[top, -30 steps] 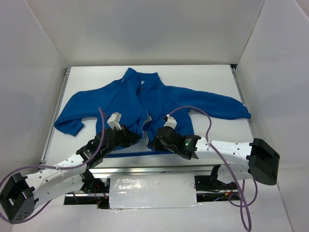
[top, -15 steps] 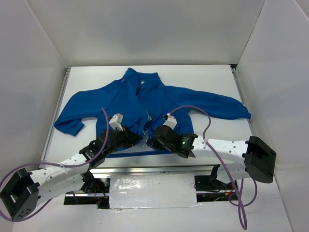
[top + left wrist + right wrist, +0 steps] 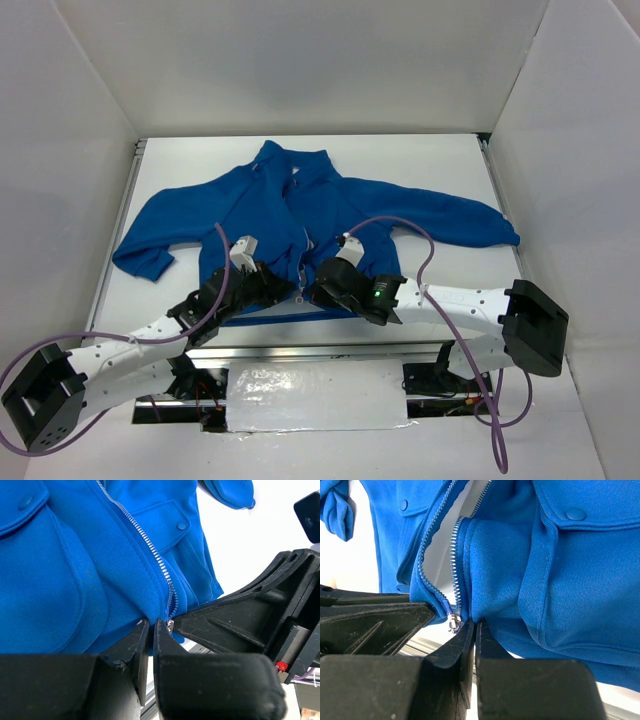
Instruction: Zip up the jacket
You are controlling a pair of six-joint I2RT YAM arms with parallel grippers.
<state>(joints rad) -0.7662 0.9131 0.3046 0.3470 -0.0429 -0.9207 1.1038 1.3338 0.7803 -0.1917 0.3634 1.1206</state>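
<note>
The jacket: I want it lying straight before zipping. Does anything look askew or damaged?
Nothing damaged. The jacket lies flat, but the zipper gapes above the slider, showing the white table, and the fleece bunches in folds where the left gripper and right gripper pinch it.

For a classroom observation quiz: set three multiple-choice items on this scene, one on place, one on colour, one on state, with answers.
1. Where do the left gripper and right gripper hold the jacket? A) collar B) sleeves C) hem, at the lower end of the zipper
2. The jacket's colour? A) blue B) red C) grey
3. The zipper is: A) closed to the collar B) mostly open C) torn off

C: both wrist views show them pinching fabric beside the slider.
A: blue fleece in every view.
B: tooth rows lie apart above the slider.
</note>
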